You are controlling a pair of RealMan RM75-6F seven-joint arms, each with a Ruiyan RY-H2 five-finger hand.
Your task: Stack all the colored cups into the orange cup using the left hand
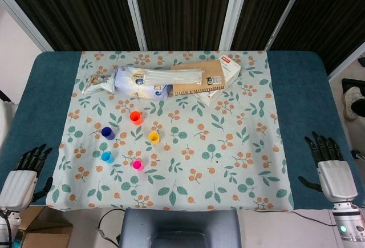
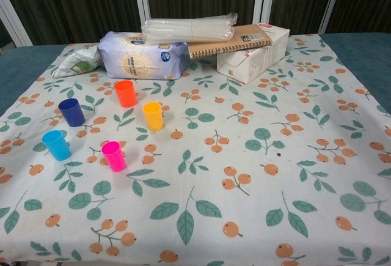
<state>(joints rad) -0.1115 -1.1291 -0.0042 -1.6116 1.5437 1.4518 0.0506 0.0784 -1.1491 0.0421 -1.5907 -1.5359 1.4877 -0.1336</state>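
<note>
Orange cup (image 1: pixel 136 117) upright on floral tablecloth (image 1: pixel 228 162), with yellow cup (image 1: pixel 154 138) at 4 o'clock, dark blue cup (image 1: pixel 108 133) at 8, light blue cup (image 1: pixel 106 157) and pink cup (image 1: pixel 137 165) nearer. Left hand (image 1: pixel 25 174) and right hand (image 1: pixel 331 165) at near table corners, fingers spread, holding nothing.

**Lighting and Image Quality**

Both views are evenly and brightly lit by soft, diffuse light from overhead. Shadows are faint and short: each cup, such as the orange cup (image 2: pixel 125 93), casts only a weak shadow at its base on the floral cloth (image 2: pixel 256 174). The clear plastic sleeve (image 2: pixel 188 29) shows mild specular glare along its top. The dark panels (image 1: pixel 182 8) behind the desk read nearly black, with little detail. Focus is sharp across both frames. The head view shows slight bending of straight lines toward the edges.
</note>
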